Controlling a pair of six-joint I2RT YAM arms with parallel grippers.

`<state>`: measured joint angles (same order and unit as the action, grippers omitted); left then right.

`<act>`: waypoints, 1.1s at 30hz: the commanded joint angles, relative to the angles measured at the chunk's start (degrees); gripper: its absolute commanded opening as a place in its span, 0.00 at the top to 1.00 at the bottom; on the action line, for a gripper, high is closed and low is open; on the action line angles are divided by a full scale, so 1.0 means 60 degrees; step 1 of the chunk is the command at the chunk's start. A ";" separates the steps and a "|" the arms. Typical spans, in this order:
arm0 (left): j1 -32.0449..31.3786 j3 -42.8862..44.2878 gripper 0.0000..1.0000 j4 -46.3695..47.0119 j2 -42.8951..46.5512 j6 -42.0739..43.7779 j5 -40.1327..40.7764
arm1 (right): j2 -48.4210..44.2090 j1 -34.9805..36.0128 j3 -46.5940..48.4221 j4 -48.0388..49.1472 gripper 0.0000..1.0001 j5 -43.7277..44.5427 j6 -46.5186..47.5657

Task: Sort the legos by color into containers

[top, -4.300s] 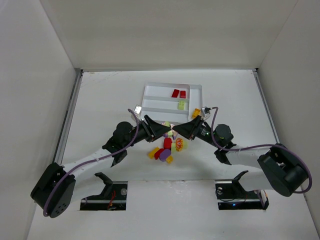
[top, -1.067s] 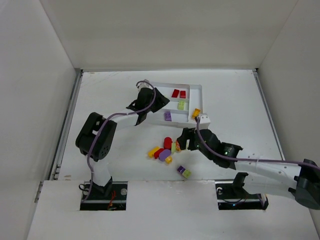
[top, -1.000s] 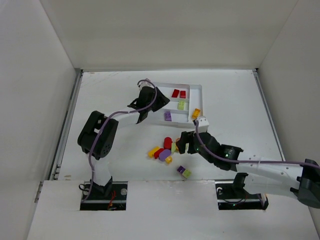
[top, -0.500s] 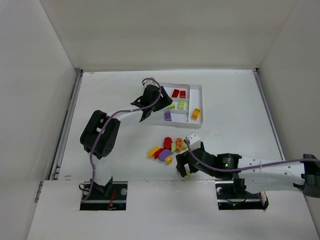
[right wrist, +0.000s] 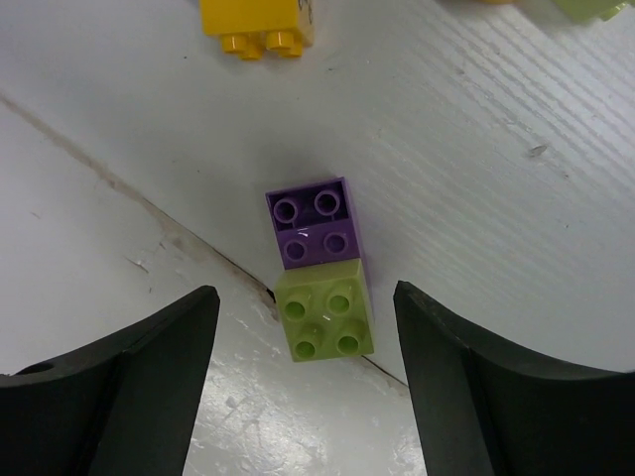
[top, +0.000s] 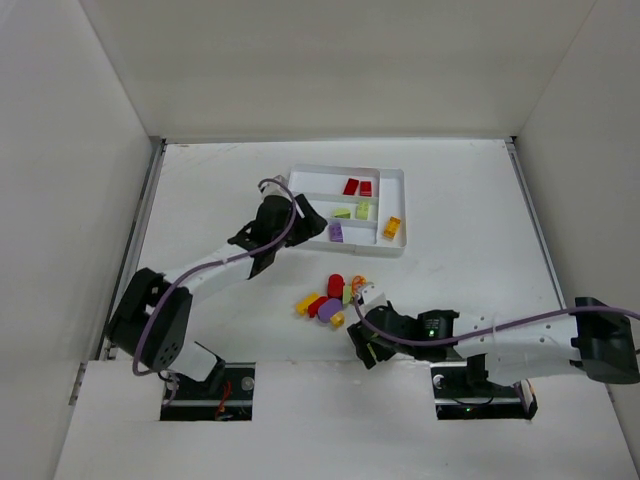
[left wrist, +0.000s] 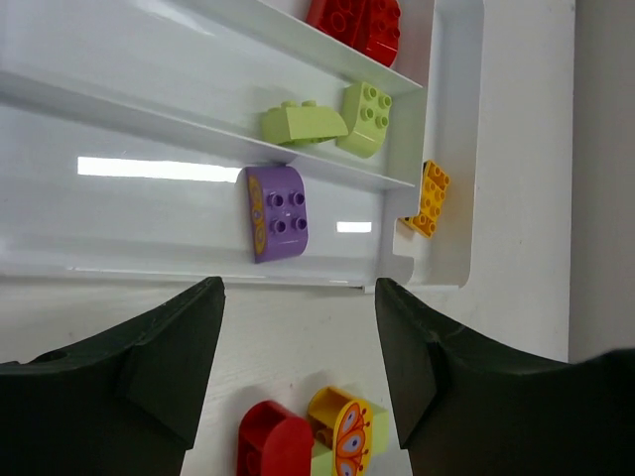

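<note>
The white tray [top: 298,175] holds two red legos [top: 357,187] in the far slot, lime ones [top: 352,211] in the middle slot, a purple one [top: 336,232] in the near slot and an orange-yellow one [top: 392,228] in the crosswise slot. My left gripper [top: 310,222] is open and empty at the tray's near-left edge. The left wrist view shows the tray [left wrist: 456,149] and the purple lego [left wrist: 277,211]. My right gripper [top: 365,345] is open, straddling a joined purple lego [right wrist: 316,222] and lime lego [right wrist: 325,308] on the table, which it hides in the top view.
A loose pile of red, purple, yellow and lime legos [top: 333,296] lies between the tray and my right gripper. A red lego [left wrist: 275,441] and a yellow butterfly lego [left wrist: 347,436] sit between my left fingers' line of view. A table seam [right wrist: 149,203] runs under the lime lego.
My left gripper has pulled back from over the tray to its near-left edge, leaving a second lime lego in the middle slot. My right gripper has moved from the pile down over the purple-lime pair.
</note>
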<state>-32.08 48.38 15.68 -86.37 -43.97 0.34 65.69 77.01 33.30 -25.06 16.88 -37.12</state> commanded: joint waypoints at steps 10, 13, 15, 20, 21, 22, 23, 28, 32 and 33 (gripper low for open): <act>0.0036 -0.2115 0.40 -0.0503 0.3142 -0.0450 -0.0115 | 0.1106 0.0091 0.0748 -0.0086 0.53 -0.0002 0.0006; 0.0022 -0.2613 0.40 -0.0723 0.3904 -0.0670 -0.0144 | 0.0743 0.0091 0.0808 -0.0145 0.59 0.0422 -0.0169; -0.0008 -0.2935 0.40 -0.0783 0.4475 -0.0802 -0.0203 | 0.0143 0.0033 0.0793 0.0132 0.60 0.0540 -0.0170; -0.0227 -0.3229 0.39 -0.0797 0.5530 -0.1095 -0.0641 | -0.0957 -0.1267 0.0633 0.2369 0.60 -0.0496 0.0210; -0.0286 -0.3229 0.39 -0.0783 0.5706 -0.1110 -0.0773 | -0.1045 -0.1706 0.0487 0.3158 0.60 -0.0993 0.0283; -0.0359 -0.3229 0.38 -0.0768 0.5868 -0.1110 -0.0861 | -0.1061 -0.2087 0.0398 0.3717 0.60 -0.1462 0.0284; -0.0446 -0.3229 0.38 -0.0754 0.6043 -0.1110 -0.0920 | -0.1003 -0.2439 0.0310 0.4244 0.60 -0.1974 0.0270; -0.1266 -0.3317 0.37 -0.0958 0.6733 -0.0905 -0.0863 | -0.0228 -0.3774 -0.0115 0.6941 0.59 -0.4085 -0.0067; -0.2028 -0.3186 0.37 -0.1484 0.6661 -0.0569 -0.0366 | 0.0520 -0.4098 0.0323 0.7282 0.59 -0.4367 -0.0053; -0.2189 -0.3055 0.37 -0.1703 0.6515 -0.0437 -0.0190 | 0.0666 -0.4098 0.0455 0.7253 0.59 -0.4323 0.0020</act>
<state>-42.92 29.47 9.04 -46.48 -48.18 -3.55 68.10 52.66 33.50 10.55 -4.38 -37.21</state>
